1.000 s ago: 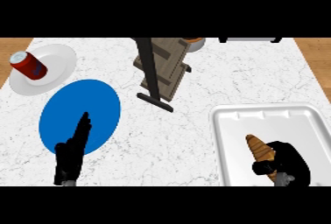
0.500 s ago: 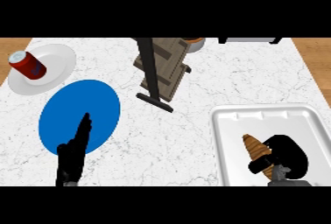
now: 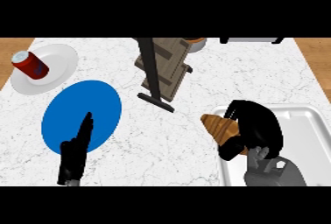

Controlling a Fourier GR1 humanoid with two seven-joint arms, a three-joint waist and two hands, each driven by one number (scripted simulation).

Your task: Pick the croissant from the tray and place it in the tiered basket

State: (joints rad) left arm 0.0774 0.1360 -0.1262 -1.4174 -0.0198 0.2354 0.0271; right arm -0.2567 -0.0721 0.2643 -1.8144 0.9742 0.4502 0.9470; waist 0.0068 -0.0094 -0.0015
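Note:
The brown croissant (image 3: 221, 128) is held over the left edge of the white tray (image 3: 304, 114) at the lower right. My right hand (image 3: 258, 129) is curled round it, covering its right part. The tiered basket (image 3: 163, 64), a dark post with wooden slatted shelves, stands at the top centre of the counter, up and left of the croissant. My left hand (image 3: 76, 148) rests open at the lower left, fingers straight, over the lower edge of the blue plate (image 3: 82, 114).
A white plate (image 3: 58, 61) carrying a red can (image 3: 30, 64) sits at the top left. An orange-rimmed object (image 3: 196, 42) shows behind the basket. A dark appliance edge (image 3: 252, 40) lies at the top right. Wooden floor borders the marble counter.
My right hand has lifted the croissant and carried it up and left, from inside the tray to its left edge. The left hand has not moved.

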